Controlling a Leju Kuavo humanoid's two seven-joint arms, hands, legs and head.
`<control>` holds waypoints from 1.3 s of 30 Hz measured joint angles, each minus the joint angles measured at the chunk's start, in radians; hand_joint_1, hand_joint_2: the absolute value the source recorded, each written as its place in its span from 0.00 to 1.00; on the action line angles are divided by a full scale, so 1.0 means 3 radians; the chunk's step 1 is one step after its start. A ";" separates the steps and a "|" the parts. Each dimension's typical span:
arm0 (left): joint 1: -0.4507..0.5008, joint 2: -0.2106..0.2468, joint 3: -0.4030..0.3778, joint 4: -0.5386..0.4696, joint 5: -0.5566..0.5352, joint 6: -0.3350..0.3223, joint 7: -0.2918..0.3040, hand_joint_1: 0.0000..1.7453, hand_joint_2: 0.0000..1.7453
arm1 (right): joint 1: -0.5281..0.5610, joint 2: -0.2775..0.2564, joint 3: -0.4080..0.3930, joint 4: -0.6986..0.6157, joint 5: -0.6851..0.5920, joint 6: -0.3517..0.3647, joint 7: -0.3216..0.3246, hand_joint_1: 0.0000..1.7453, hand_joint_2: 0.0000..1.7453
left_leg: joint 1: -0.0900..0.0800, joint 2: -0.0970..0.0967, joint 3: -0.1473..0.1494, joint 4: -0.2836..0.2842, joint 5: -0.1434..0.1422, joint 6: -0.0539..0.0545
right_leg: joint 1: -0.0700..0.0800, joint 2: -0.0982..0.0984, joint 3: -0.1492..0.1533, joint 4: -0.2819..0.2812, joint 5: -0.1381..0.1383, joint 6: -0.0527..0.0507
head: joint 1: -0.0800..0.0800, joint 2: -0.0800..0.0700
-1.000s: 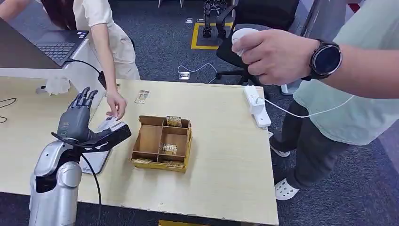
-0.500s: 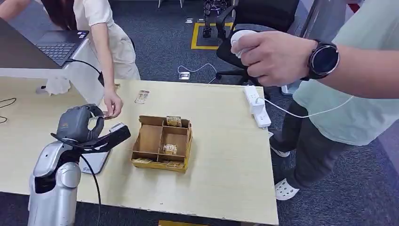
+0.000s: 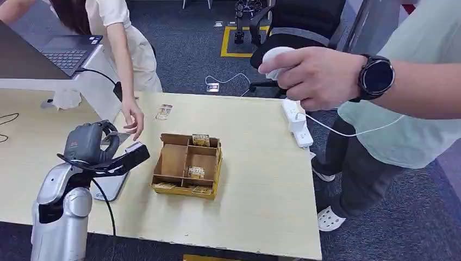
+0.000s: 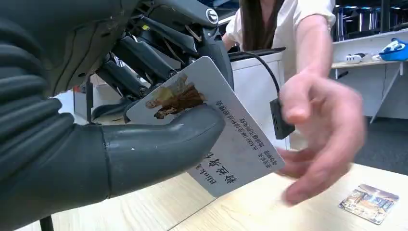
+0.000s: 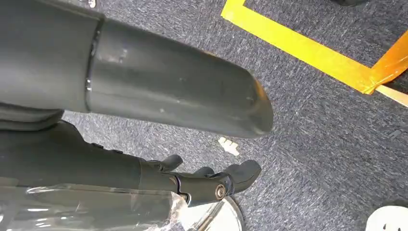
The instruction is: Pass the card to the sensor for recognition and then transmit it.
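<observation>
Head view: I see left robot hand (image 3: 89, 142) curled above desk (image 3: 261, 179), person's hand (image 3: 133, 117) close | left wrist view: card (image 4: 211, 132) pinched under its thumb | right wrist view: right robot hand (image 5: 211, 180) over carpet, grasp unclear.

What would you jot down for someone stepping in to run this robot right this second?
Left hand: grips the card between thumb and fingers, raised over the table.
Right hand: hangs over the carpet, fingers apart, holding nothing.
A person's hand is close beside the card.
Sorting box sits mid-table; a spare card lies farther back.
Done: card is in the hand.
Left: present it to the sensor, then pass it on. I can't say for sure which item is the sensor.
</observation>
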 joint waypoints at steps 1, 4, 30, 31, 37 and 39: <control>0.0000 0.0004 0.0001 0.0000 0.0000 0.0000 -0.0003 1.00 1.00 | 0.0000 0.0000 0.0000 0.0000 0.0001 0.0000 0.0000 0.00 0.00 | 0.0000 0.0000 0.0000 0.0000 0.0000 0.0000 | 0.0000 0.0000 0.0000 0.0000 0.0000 0.0000 | 0.0000 0.0000; 0.0002 0.0024 0.0001 0.0000 -0.0005 0.0000 -0.0010 1.00 1.00 | 0.0000 0.0000 0.0000 0.0001 0.0013 -0.0001 -0.0008 0.00 0.00 | 0.0000 0.0000 0.0000 0.0000 0.0000 0.0000 | 0.0000 0.0000 0.0000 0.0000 0.0000 0.0000 | -0.0001 0.0000; 0.0194 -0.0018 0.0379 0.0089 -0.1011 0.0347 0.0104 1.00 1.00 | 0.0052 0.0001 0.0100 -0.0018 -0.0112 -0.0022 0.0100 0.00 0.00 | 0.0000 0.0000 0.0000 0.0000 0.0000 0.0000 | 0.0000 0.0000 -0.0001 0.0000 0.0000 0.0000 | 0.0000 0.0000; 0.0198 -0.0025 0.0395 0.0092 -0.1011 0.0348 0.0104 1.00 1.00 | 0.0056 0.0000 0.0109 -0.0020 -0.0112 -0.0022 0.0106 0.00 0.00 | 0.0000 0.0000 0.0000 0.0000 0.0000 0.0000 | 0.0000 0.0000 0.0000 0.0000 0.0000 0.0000 | -0.0001 0.0000; 0.0230 -0.0037 0.0437 0.0108 -0.1027 0.0336 0.0135 1.00 1.00 | 0.0060 0.0001 0.0118 -0.0028 -0.0113 -0.0027 0.0107 0.00 0.00 | 0.0000 0.0000 0.0000 0.0000 0.0000 0.0000 | 0.0000 0.0000 0.0000 0.0000 0.0000 0.0000 | 0.0000 0.0000; 0.0271 -0.0032 0.0444 0.0116 -0.1027 0.0337 0.0145 1.00 1.00 | 0.0060 0.0001 0.0118 -0.0028 -0.0117 -0.0033 0.0102 0.00 0.00 | 0.0000 0.0000 0.0000 0.0000 0.0000 0.0000 | 0.0000 0.0001 0.0000 0.0000 0.0000 0.0000 | 0.0000 0.0000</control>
